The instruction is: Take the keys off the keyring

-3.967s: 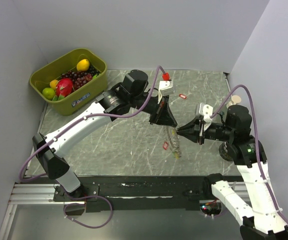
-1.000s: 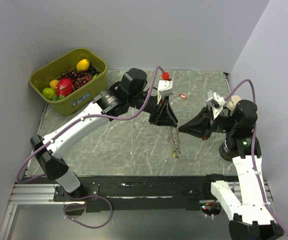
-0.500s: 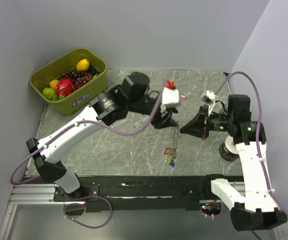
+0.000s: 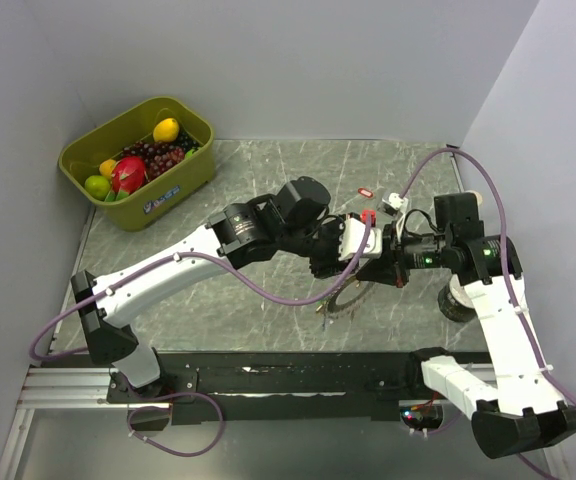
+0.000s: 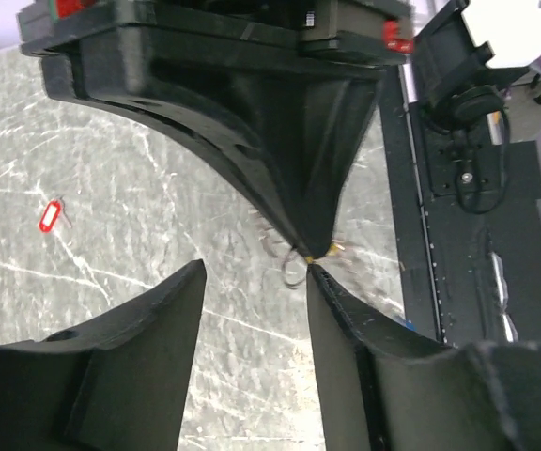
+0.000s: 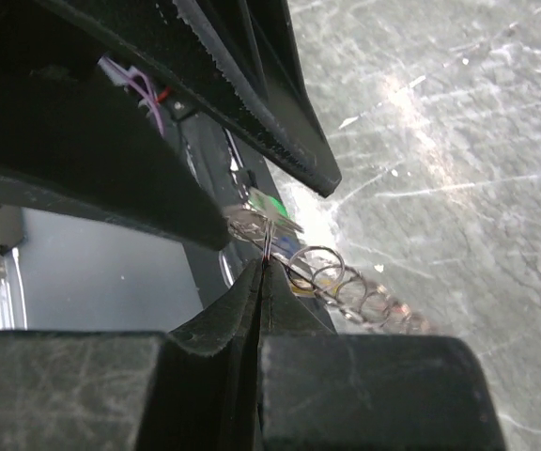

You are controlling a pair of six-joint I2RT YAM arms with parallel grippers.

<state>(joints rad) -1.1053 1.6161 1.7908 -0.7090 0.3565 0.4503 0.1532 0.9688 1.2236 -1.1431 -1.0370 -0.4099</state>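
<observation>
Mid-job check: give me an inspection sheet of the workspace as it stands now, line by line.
Surface: grey marbled table; no spills seen.
Job's things: keyring pinched at one end, the rest trailing free; a green key appears to be on it near the pinch; one red key lies loose on the table.
Clutter: green bin of fruit at the far left corner; a round object by the right arm, unclear.
Grippers: left gripper open beside the keyring; right gripper shut on the keyring.
Cables: purple cables on both arms; the left one sags close to the keyring.
Surroundings: plain grey walls; nothing else seen.
</observation>
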